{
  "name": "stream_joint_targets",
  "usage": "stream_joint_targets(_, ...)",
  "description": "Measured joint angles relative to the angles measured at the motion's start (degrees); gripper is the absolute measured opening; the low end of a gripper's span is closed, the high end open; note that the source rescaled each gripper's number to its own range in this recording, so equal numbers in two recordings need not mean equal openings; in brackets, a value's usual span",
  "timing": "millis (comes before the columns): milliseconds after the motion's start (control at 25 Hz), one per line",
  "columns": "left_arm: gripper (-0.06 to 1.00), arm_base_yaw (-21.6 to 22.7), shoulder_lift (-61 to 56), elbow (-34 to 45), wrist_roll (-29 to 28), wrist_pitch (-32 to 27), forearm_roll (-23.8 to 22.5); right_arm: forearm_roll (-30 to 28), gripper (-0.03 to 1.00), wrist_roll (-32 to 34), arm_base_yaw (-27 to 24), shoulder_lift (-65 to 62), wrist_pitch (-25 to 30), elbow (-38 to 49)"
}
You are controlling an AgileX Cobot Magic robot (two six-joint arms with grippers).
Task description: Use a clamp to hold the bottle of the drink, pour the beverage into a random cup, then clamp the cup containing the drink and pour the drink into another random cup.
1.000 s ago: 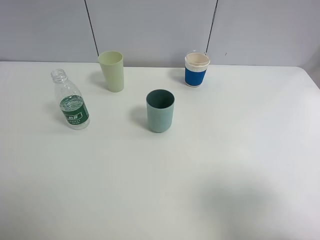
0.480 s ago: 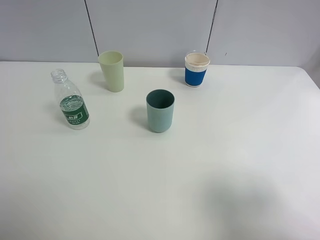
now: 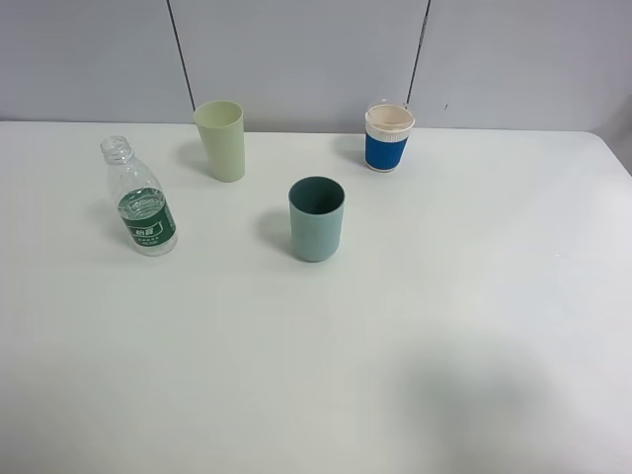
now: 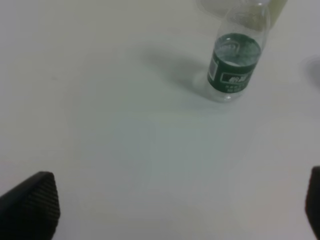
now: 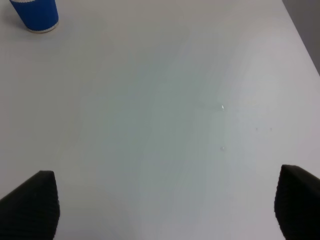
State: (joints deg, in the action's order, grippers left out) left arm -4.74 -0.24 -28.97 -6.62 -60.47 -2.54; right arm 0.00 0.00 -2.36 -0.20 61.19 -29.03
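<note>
A clear uncapped bottle (image 3: 141, 202) with a green label stands at the table's left; the left wrist view shows the bottle (image 4: 235, 62) upright, well ahead of my left gripper (image 4: 172, 210). That gripper is open, its two dark fingertips (image 4: 31, 204) far apart over bare table. A pale green cup (image 3: 221, 140) stands behind the bottle, a teal cup (image 3: 316, 218) near the middle, and a white cup with a blue sleeve (image 3: 388, 138) at the back. My right gripper (image 5: 164, 202) is open and empty, with the blue-sleeved cup (image 5: 36, 14) far ahead of it. Neither arm appears in the exterior high view.
The white table (image 3: 444, 326) runs to a grey panelled wall (image 3: 296, 49) at the back. Its right edge (image 5: 300, 35) shows in the right wrist view. A soft shadow lies on the table's front right.
</note>
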Motion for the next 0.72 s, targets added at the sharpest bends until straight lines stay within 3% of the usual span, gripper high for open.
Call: stream_joint_targets(720,1.0,0.0,0.0,0.0,0.0,0.0,0.0,0.0,0.57,0.0,0.0,0.0,0.0,0.0)
